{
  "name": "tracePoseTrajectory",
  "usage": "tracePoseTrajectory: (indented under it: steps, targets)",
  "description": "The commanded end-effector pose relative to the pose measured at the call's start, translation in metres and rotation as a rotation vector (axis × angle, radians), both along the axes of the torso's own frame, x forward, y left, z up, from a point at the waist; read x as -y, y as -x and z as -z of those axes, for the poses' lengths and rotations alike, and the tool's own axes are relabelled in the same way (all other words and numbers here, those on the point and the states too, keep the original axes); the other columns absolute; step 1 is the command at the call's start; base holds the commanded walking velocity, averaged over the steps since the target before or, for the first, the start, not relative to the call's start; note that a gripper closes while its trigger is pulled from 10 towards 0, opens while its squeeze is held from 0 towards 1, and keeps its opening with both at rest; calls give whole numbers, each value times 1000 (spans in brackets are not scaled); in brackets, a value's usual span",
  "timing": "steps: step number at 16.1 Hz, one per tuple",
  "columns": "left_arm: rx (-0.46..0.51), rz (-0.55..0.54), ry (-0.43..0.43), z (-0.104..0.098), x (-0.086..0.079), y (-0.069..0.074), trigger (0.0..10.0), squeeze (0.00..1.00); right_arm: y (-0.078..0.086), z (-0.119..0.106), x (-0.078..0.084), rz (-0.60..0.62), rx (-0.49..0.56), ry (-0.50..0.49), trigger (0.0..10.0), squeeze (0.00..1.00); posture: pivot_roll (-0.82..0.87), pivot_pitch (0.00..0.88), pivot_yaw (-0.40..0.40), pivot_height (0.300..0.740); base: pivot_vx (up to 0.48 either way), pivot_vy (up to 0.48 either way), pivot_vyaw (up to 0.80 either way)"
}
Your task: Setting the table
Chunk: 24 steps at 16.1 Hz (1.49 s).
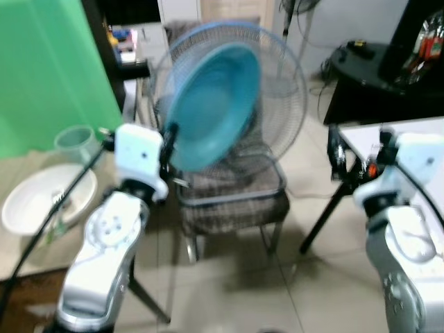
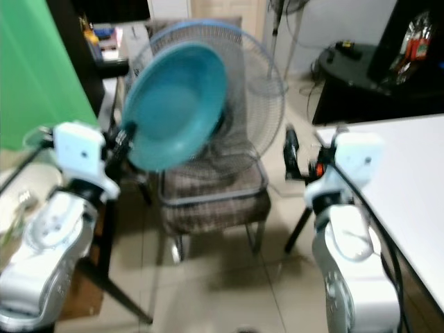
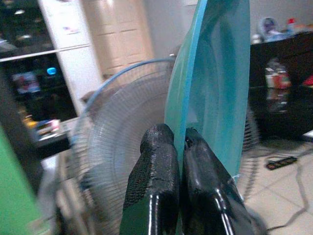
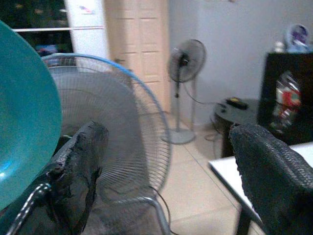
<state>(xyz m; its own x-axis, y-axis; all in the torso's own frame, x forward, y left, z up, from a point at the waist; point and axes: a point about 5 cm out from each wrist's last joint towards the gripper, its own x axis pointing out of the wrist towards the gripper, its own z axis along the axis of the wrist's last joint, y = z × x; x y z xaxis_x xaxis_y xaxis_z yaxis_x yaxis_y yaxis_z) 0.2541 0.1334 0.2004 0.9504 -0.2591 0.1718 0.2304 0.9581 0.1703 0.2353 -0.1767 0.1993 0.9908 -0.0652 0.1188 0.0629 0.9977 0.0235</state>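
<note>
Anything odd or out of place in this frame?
Yes: a fan grille lies propped on a chair, an odd spot. The left gripper pinches the teal plate by its rim, steeply tilted rather than flat.

Left gripper clamped — right gripper agape

No lettering, label, brand or number is showing clearly enough to read; the packages on the dark shelf are appearing too blurred.

Both eye views look down from the head; both wrist views look along their fingers, sharing the round wire-grille fan and teal plastic plate.
</note>
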Motion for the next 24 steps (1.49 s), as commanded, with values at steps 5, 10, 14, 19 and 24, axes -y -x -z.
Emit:
tracePoseTrajectory:
  steps: [5,10,14,19,24]
  targets:
    - [0,-40,-21,1,-6,-5,10000,0,3,8,3,66,-70,48,10000,0,-111,0,54,740,0,384,-800]
    - [-56,-50,-24,11,-12,-6,10000,0,0,10,2,78,-83,70,10000,0,-101,0,48,740,0,96,-800]
    - [-51,-57,-65,12,-13,-6,10000,0,-1,10,0,64,-90,78,10000,0,-96,0,39,740,0,120,-800]
    - [-104,-30,-23,20,-11,-4,10000,0,-1,12,1,61,-105,62,10000,0,-98,0,34,740,0,288,-746]
    - [-148,31,-16,22,-3,-5,10000,0,0,14,1,78,-116,40,10000,0,-104,0,49,740,0,131,-800]
